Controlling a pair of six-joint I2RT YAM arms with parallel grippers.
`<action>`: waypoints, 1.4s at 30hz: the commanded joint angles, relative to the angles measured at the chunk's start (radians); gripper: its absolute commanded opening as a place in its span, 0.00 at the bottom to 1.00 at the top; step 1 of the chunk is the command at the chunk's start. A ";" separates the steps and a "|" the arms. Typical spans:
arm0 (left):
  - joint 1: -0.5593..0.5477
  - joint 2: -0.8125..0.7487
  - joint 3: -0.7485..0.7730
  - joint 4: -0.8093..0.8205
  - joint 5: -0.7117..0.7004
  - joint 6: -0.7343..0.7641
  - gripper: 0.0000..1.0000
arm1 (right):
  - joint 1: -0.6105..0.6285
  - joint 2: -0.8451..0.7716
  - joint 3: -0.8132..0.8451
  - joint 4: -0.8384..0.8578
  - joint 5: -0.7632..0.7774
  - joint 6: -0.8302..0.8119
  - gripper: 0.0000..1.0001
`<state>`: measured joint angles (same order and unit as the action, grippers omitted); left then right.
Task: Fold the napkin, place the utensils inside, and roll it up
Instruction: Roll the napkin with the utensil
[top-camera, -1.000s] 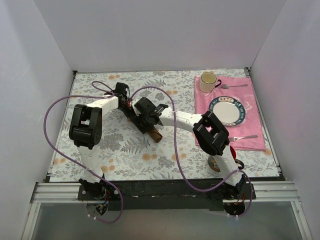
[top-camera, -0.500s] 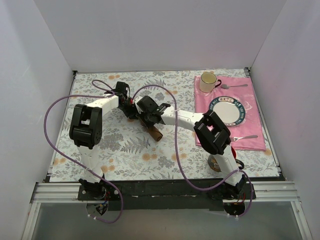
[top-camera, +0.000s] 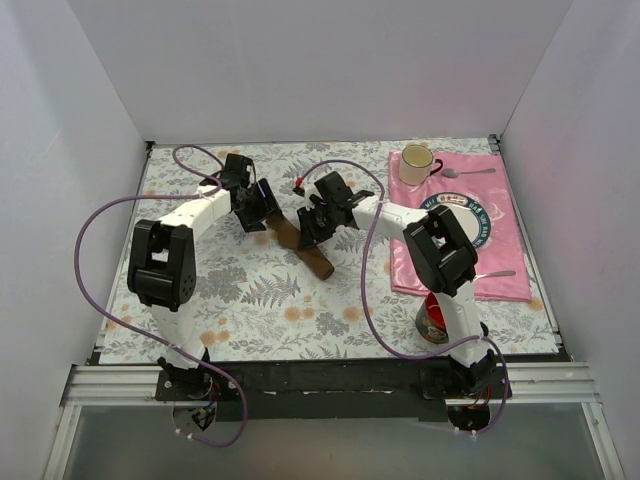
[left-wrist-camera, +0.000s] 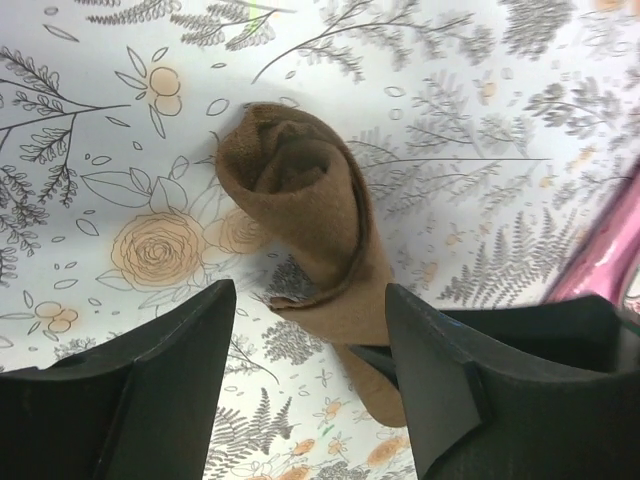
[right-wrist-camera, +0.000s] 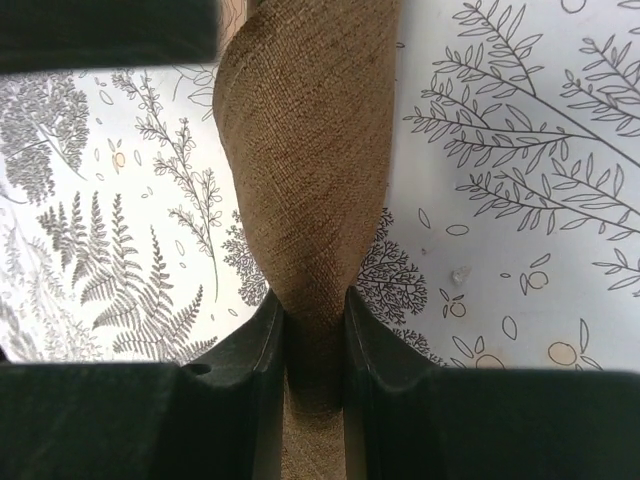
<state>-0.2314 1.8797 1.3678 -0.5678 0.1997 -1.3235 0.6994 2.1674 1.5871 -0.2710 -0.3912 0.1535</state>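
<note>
Right arm's swung closer to the placemat (top-camera: 505, 255); right tool (right-wrist-camera: 315, 320) pinches the rolled napkin (top-camera: 310, 255), left tool (left-wrist-camera: 308, 310) gapes open. Looks like the rolling step; next needs a gentle release.

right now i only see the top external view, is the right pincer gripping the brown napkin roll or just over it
observer: gripping; the right pincer is shut on the napkin, with cloth pinched between its fingers.
operator: and the left one
observer: the left pincer is open, lifted above the roll, with the roll's end beyond its fingertips.
operator: rolled tight?
observer: the left wrist view shows a loose spiral at that end, with the outer edge lying free.
</note>
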 joint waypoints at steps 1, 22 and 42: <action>0.003 -0.131 -0.006 0.016 -0.023 0.018 0.61 | -0.005 0.037 -0.004 -0.011 -0.116 0.052 0.01; 0.007 -0.082 -0.205 0.364 0.420 -0.141 0.50 | -0.044 -0.063 -0.259 0.305 -0.124 0.397 0.01; 0.007 0.004 -0.329 0.433 0.296 -0.103 0.48 | -0.043 -0.092 -0.150 0.101 -0.083 0.219 0.53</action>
<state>-0.2241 1.8778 1.0531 -0.1516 0.5476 -1.4509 0.6575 2.1174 1.4044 -0.0887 -0.5106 0.4370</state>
